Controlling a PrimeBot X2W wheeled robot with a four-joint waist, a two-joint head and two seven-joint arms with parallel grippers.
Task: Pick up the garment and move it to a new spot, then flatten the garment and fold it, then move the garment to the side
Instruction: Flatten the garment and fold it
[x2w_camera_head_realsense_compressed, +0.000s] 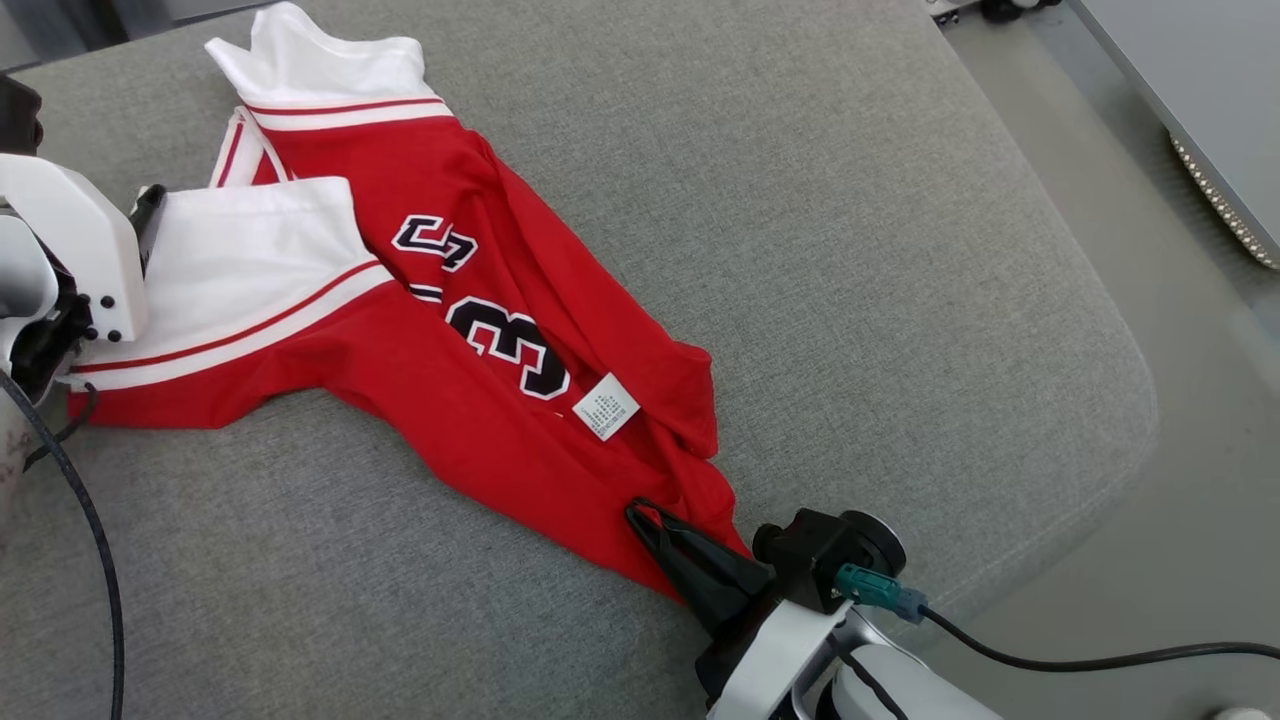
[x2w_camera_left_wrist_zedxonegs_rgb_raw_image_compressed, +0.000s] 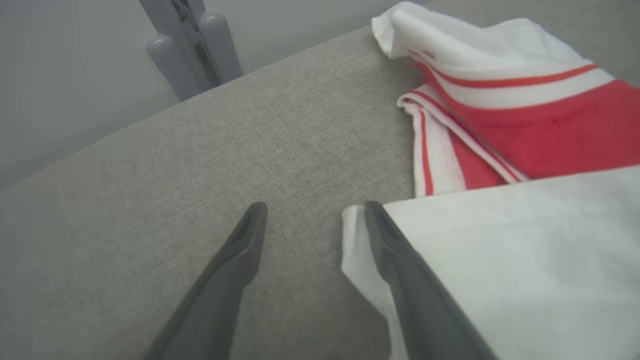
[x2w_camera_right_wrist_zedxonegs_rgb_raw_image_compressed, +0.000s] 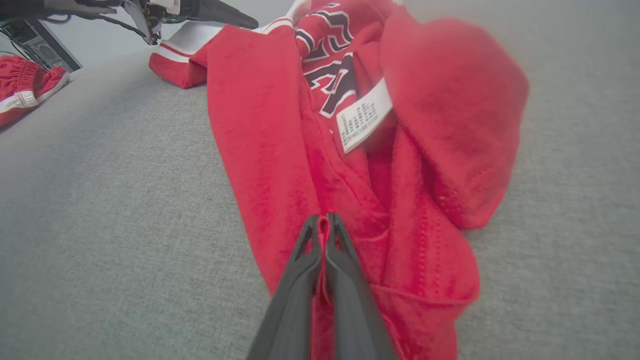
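Note:
The garment (x2w_camera_head_realsense_compressed: 480, 330) is a red jersey with white striped trim, dark numerals and a white tag, lying crumpled and stretched diagonally across the grey cushion (x2w_camera_head_realsense_compressed: 800, 250). My right gripper (x2w_camera_head_realsense_compressed: 645, 520) is shut on the garment's near red edge (x2w_camera_right_wrist_zedxonegs_rgb_raw_image_compressed: 350, 200), with a fold of cloth pinched between the fingers (x2w_camera_right_wrist_zedxonegs_rgb_raw_image_compressed: 340, 260). My left gripper (x2w_camera_left_wrist_zedxonegs_rgb_raw_image_compressed: 312, 212) stands open at the white end of the garment (x2w_camera_left_wrist_zedxonegs_rgb_raw_image_compressed: 525, 260); one finger (x2w_camera_left_wrist_zedxonegs_rgb_raw_image_compressed: 400, 260) rests against the white hem, the other (x2w_camera_left_wrist_zedxonegs_rgb_raw_image_compressed: 235, 265) is over bare cushion. In the head view the left gripper (x2w_camera_head_realsense_compressed: 145, 215) sits at the far left.
The cushion's right edge drops to a pale floor (x2w_camera_head_realsense_compressed: 1200, 400). A grey stand (x2w_camera_left_wrist_zedxonegs_rgb_raw_image_compressed: 190, 50) rises behind the cushion's far edge. Another red and white cloth (x2w_camera_right_wrist_zedxonegs_rgb_raw_image_compressed: 25, 85) lies on the cushion to the side. A black cable (x2w_camera_head_realsense_compressed: 1050, 660) trails from my right wrist.

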